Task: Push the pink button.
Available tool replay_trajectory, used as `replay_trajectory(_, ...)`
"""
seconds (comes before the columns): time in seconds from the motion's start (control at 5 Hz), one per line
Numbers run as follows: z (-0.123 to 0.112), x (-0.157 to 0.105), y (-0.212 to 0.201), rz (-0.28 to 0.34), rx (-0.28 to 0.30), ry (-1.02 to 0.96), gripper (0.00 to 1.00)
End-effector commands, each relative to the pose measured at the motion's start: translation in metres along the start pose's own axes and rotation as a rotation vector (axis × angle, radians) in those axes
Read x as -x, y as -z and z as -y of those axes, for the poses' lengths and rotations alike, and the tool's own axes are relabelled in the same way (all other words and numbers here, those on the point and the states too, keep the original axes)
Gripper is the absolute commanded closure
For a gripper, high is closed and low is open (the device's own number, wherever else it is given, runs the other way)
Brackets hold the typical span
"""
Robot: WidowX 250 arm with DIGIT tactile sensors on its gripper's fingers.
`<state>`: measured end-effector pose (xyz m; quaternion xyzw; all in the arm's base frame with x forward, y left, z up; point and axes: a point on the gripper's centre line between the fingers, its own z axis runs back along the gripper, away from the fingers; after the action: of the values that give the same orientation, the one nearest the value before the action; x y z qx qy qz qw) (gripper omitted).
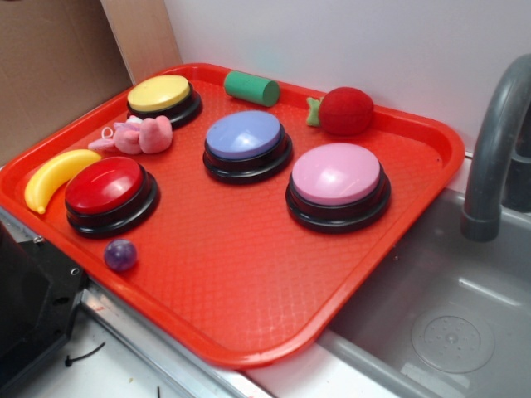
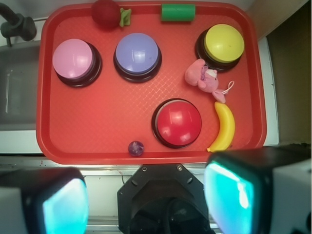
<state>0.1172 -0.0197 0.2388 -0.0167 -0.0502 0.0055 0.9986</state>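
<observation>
The pink button [image 1: 336,174] has a smooth light-pink dome on a black base. It stands on the red tray [image 1: 249,274] at the side nearest the sink. In the wrist view the pink button [image 2: 73,58] is at the upper left of the tray [image 2: 97,122]. My gripper [image 2: 146,200] hangs high over the robot base, outside the tray's near edge and far from the button. It is open, its cyan pads [image 2: 63,207] wide apart with nothing between them. The exterior view does not show the gripper.
The tray also holds a lavender button [image 2: 137,53], yellow button [image 2: 223,43], red button [image 2: 178,121], banana [image 2: 223,127], pink plush [image 2: 204,79], green cylinder [image 2: 178,12], strawberry [image 2: 107,13] and purple ball [image 2: 136,148]. A faucet [image 1: 498,157] and sink [image 1: 440,323] adjoin it.
</observation>
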Motion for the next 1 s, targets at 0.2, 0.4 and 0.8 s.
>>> replay_trajectory(0.2, 0.049, -0.045, 0.053, 0.097, -0.078, 0.257, 0.00)
replay_trajectory(0.4, 0.080, -0.084, 0.083, 0.109, -0.176, 0.431, 0.00)
replay_trajectory(0.8, 0.099, -0.134, 0.137, 0.106, -0.057, 0.674, 0.00)
